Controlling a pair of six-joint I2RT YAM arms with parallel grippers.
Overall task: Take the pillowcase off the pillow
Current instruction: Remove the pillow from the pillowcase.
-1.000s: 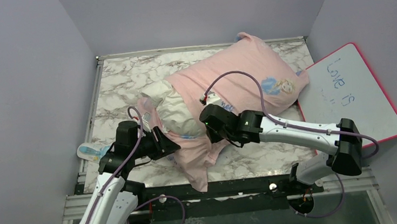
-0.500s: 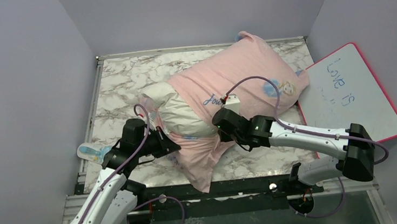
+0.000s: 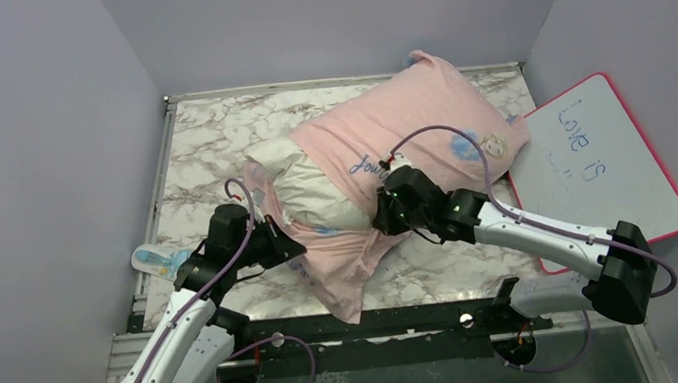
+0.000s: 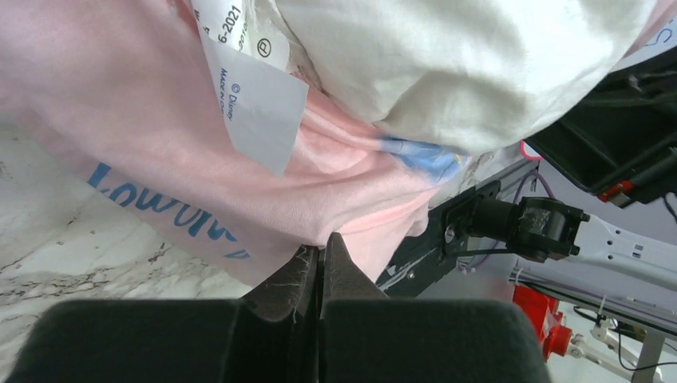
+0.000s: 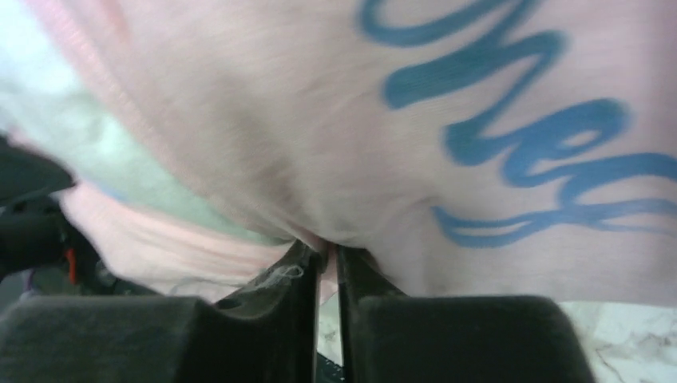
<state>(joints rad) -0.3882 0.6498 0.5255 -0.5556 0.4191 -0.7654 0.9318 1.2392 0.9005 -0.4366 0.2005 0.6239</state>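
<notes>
The pale pink pillowcase (image 3: 422,119) with its cursive blue lettering lies diagonally across the marble table (image 3: 206,138). The white pillow (image 3: 312,194) bulges out of its open near-left end. My left gripper (image 3: 296,249) is shut on the pillowcase's lower hem near the front. In the left wrist view the jaws (image 4: 322,239) pinch pink fabric (image 4: 160,120) under the pillow (image 4: 447,72) and a white label (image 4: 255,104). My right gripper (image 3: 381,220) sits at the upper hem. Its narrow jaws (image 5: 326,249) are opening at a fold of pillowcase (image 5: 319,120) beside the pillow (image 5: 80,136).
A pink-framed whiteboard (image 3: 605,154) leans at the table's right edge, close to my right arm. A small blue-and-white object (image 3: 158,258) lies off the table's left edge. Grey walls enclose three sides.
My left gripper has shut on the lower hem. My right gripper has moved right and away from me with the upper hem, uncovering more of the white pillow.
</notes>
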